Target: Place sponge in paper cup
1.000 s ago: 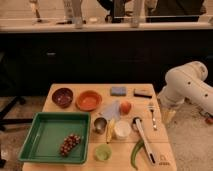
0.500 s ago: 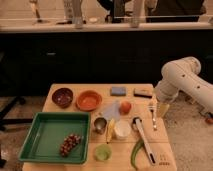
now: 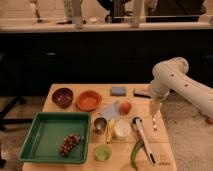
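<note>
The sponge (image 3: 118,91) is a small flat blue-grey pad lying at the back of the wooden table (image 3: 165,150), near the middle. The paper cup (image 3: 122,129) is short, white and wide-mouthed, and stands upright toward the front centre. My gripper (image 3: 154,108) hangs fingers-down over the table's right side. It is to the right of the sponge and behind and to the right of the cup, open with nothing in it. The white arm (image 3: 172,80) reaches in from the right.
A black block (image 3: 141,93) lies right of the sponge, just behind the gripper. Around the cup are a pale blue cloth (image 3: 111,110), an orange fruit (image 3: 125,107), a steel cup (image 3: 100,124), a green cup (image 3: 102,151) and utensils (image 3: 145,142). Two bowls (image 3: 88,100) and a green tray (image 3: 40,132) with grapes sit at left.
The arm has swung in from the right, bringing the gripper over the table's right side near the black block. Nothing on the table has moved.
</note>
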Motion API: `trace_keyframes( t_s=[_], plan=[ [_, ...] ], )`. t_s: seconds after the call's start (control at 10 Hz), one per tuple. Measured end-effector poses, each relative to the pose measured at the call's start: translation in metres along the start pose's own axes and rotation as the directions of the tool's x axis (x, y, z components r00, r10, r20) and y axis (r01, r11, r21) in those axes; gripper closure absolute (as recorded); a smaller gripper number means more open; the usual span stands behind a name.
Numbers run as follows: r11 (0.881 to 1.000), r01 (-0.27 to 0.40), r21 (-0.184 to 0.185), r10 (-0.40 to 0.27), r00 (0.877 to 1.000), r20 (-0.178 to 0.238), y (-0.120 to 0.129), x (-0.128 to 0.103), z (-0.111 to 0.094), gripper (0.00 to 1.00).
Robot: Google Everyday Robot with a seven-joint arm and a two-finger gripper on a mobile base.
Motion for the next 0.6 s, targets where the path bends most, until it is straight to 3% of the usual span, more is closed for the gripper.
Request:
trace_keyframes(
  t_s=[0.6],
  plan=[
    [0.999,0.029,-0.022,-0.029,0.999,-0.023,-0.034,-0.027,0.031,0.2]
  ],
)
